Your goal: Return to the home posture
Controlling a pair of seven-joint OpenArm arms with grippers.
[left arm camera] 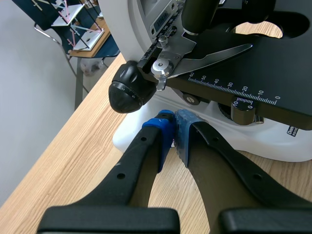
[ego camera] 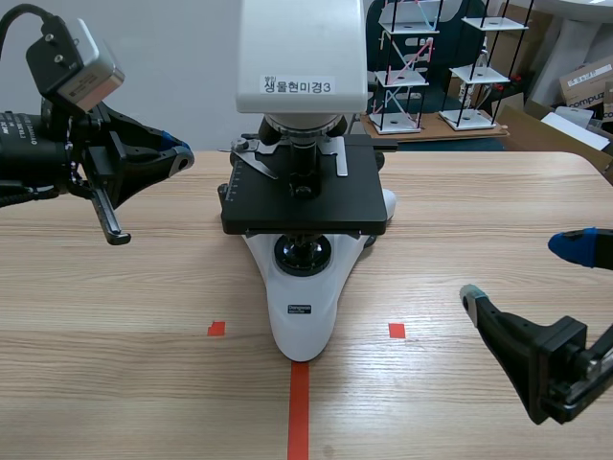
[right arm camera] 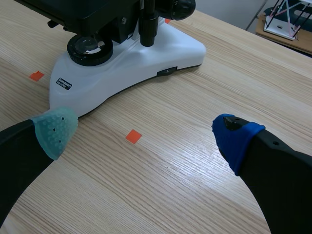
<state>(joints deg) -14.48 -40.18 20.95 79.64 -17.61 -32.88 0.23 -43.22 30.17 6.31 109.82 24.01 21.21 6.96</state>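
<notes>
One table (ego camera: pixel 115 287), pale wood, fills the scene view. One microscope (ego camera: pixel 305 192) stands at its middle, white base toward the robot and black stage above. Its head is cut off at the scene view's upper edge, so the eyepieces go unseen; a label (ego camera: pixel 297 86) sits on the white housing.

Two arms on show. The left arm (ego camera: pixel 38 144) hangs raised beside the stage with a camera box (ego camera: pixel 77 62) on top. The left jaws are clenched on nothing: the left wrist view has the two pads (left arm camera: pixel 163 131) pressed together just short of the round black focus knob (left arm camera: pixel 129 90) (whether they brush the white base behind them cannot be told).

The right arm (ego camera: pixel 546 364) lies low over the table's near right part, clear of the base and mostly cut off by the edge. The right jaws are released and wide apart: one grey-green pad (right arm camera: pixel 54 129), one blue pad (right arm camera: pixel 236 139), bare wood between them.

The scene view and the right wrist view look under the stage, at the round lens (right arm camera: pixel 87 48) set in the base. Only the left wrist view gives the stage's ruler scale (left arm camera: pixel 234 95) clearly.

Behind the table stand two small tiered racks (ego camera: pixel 402 77), to the right of the head. Smallest of all are two orange-red squares (ego camera: pixel 216 329) and one tape line (ego camera: pixel 299 412) on the wood.
</notes>
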